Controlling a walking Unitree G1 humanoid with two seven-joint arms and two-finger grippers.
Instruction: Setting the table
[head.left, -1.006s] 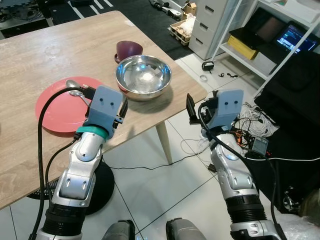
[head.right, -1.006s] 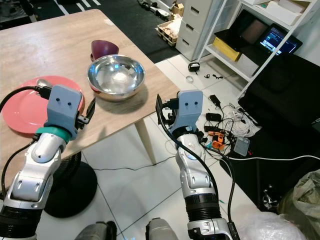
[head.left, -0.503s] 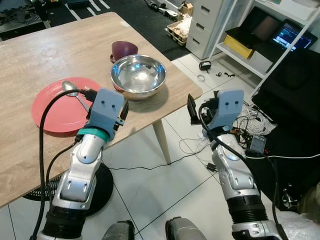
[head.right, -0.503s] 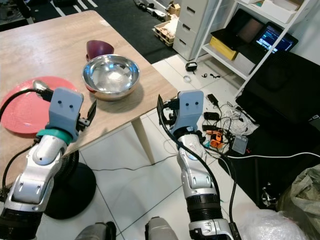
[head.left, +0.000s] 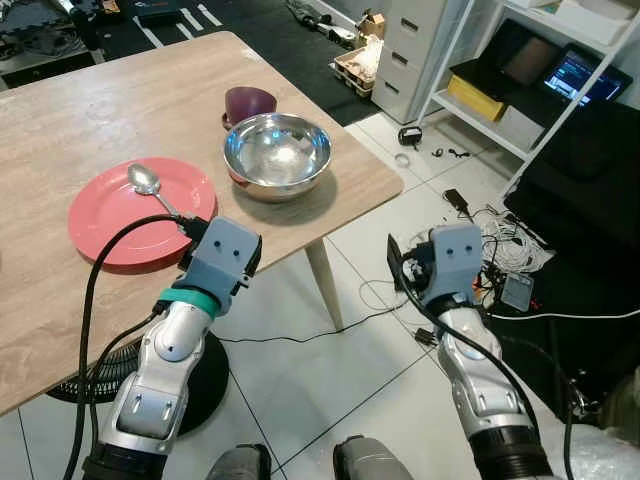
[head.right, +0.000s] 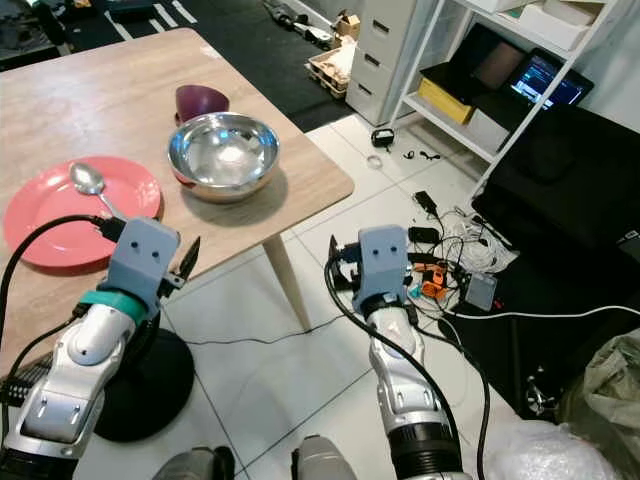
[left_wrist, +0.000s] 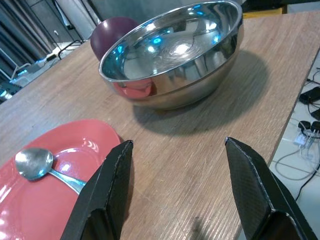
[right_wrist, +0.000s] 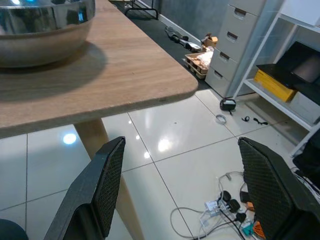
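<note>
On the wooden table (head.left: 90, 100) lies a red plate (head.left: 105, 225) with a metal spoon (head.left: 146, 181) on it. A steel bowl (head.left: 278, 152) stands to the plate's right, and a purple cup (head.left: 247, 101) sits just behind the bowl. My left gripper (left_wrist: 177, 144) hovers at the table's near edge, just right of the plate, open and empty, pointing at the bowl (left_wrist: 175, 55). My right gripper (right_wrist: 181, 142) hangs open and empty off the table's right corner, over the floor tiles.
A table leg (head.left: 322, 285) and a black round stand base (head.left: 205, 375) are under the table. To the right, cables and small devices (head.left: 500, 260) litter the floor. Grey drawers (head.left: 415, 45) and a shelf with laptops (head.left: 560, 70) stand behind.
Both arms have drawn back and down. The left gripper stayed beside the plate at the table's near edge. The right gripper sank a little. The camera shifted slightly.
</note>
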